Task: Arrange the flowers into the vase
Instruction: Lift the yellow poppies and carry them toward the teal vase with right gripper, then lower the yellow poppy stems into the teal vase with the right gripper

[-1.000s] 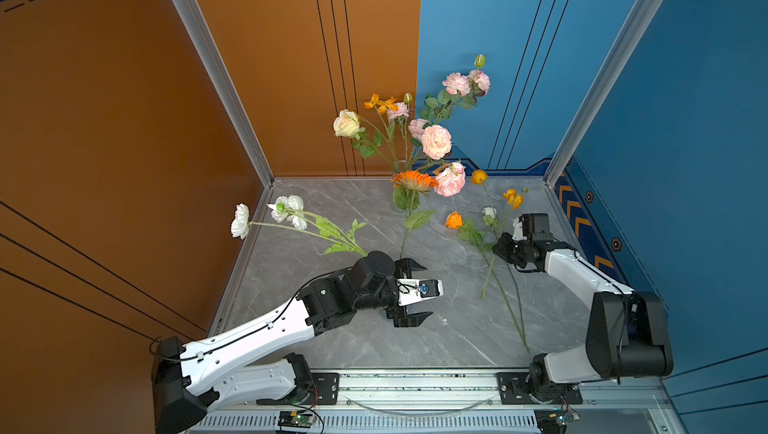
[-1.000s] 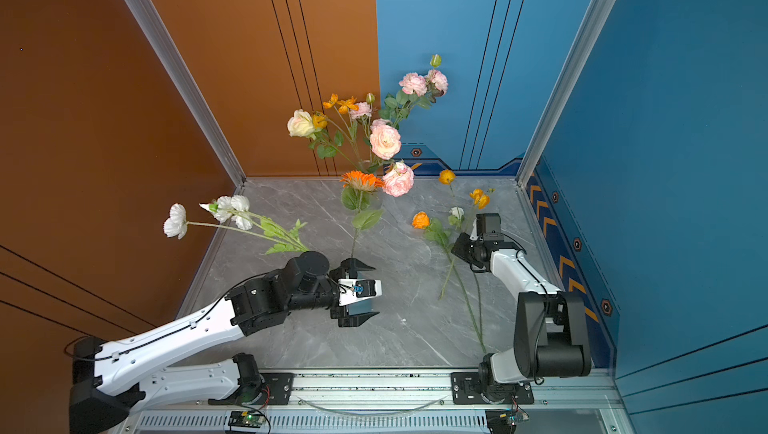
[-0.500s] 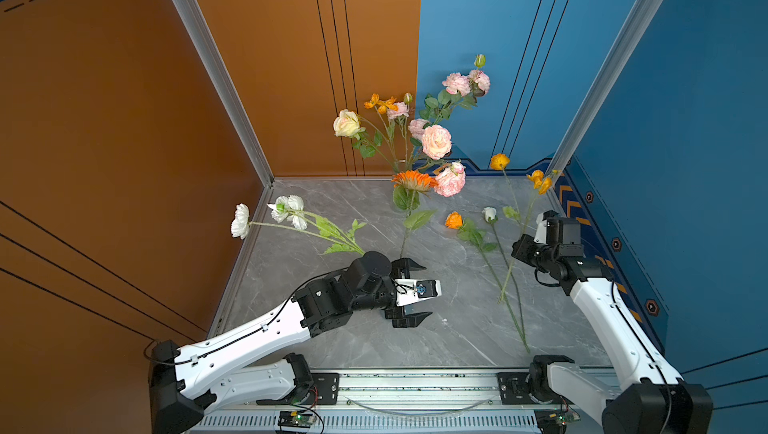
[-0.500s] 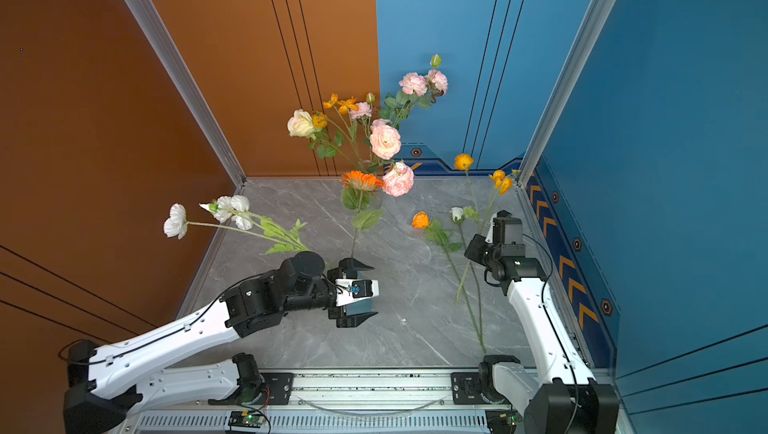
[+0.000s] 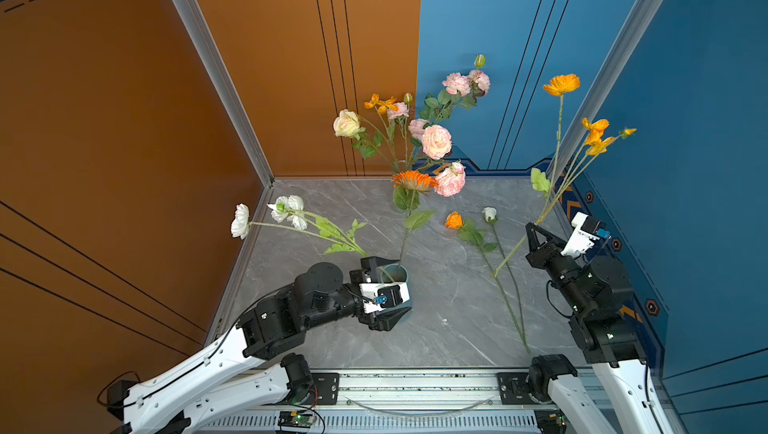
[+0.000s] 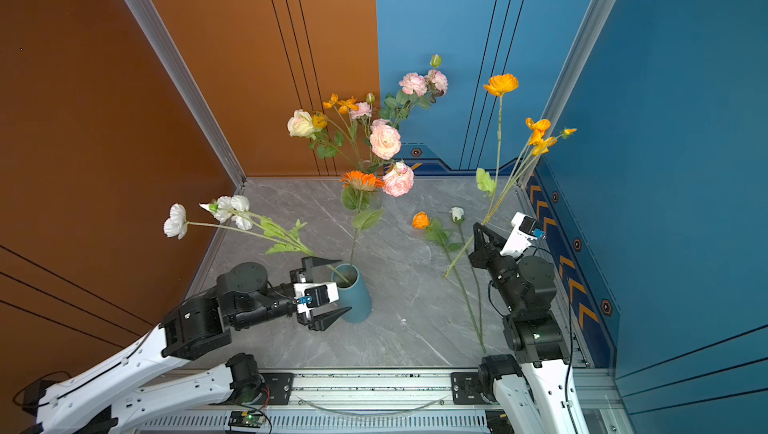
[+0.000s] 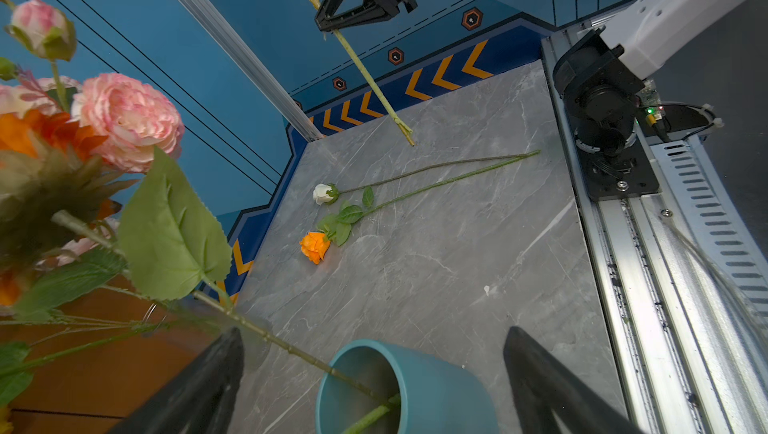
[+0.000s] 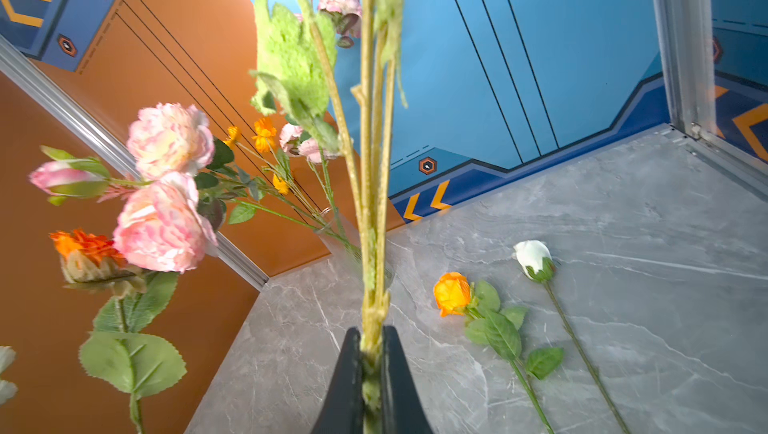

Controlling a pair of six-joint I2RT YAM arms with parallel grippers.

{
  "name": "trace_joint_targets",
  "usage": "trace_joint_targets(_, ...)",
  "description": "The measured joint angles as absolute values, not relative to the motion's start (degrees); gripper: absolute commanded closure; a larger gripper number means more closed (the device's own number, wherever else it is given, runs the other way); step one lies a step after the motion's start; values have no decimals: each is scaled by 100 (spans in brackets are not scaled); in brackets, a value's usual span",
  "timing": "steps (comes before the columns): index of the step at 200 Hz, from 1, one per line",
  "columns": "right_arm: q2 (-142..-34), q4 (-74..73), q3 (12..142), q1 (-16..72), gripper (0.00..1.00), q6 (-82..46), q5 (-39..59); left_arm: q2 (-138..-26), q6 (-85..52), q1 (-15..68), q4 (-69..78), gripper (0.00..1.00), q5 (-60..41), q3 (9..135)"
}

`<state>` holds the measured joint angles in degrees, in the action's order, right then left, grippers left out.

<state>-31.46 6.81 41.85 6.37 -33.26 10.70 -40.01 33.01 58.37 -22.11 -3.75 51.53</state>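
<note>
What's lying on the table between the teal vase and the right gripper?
Between the teal vase and the right gripper, two loose flowers lie flat: an orange rose and a white rosebud, stems side by side. Both top views show it.

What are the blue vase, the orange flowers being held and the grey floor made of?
The teal vase looks like glazed ceramic, perhaps plastic: smooth satin surface. The orange-flowered stem in the right gripper seems plastic and fabric: fuzzy stalk, ragged leaf edge. The tabletop looks like marble-patterned stone or laminate: grey, pale veins, matte.
</note>
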Motion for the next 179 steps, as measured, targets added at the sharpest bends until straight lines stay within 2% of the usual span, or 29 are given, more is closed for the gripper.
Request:
trace_joint_targets(51, -3275, -80, 4421, 1435, 100, -3328, 1302, -2672, 2945, 5848, -2403, 2, 222, 4482)
trace_joint_targets(81, -3881, -609, 4921, 2423, 100, -3135, 1483, -2681, 2797, 5811, -2556, 2, 462, 4335)
trace_joint_targets(128, -4410, -1472, 4969, 4327, 100, -2145, 1107, -2902, 2602, 5513, -2646, 2, 349, 4313)
trace_joint_targets(179, -5308, -2794, 4757, 5231, 100, -1361, 777, -2908, 2519, 5426, -2646, 2, 270, 4313)
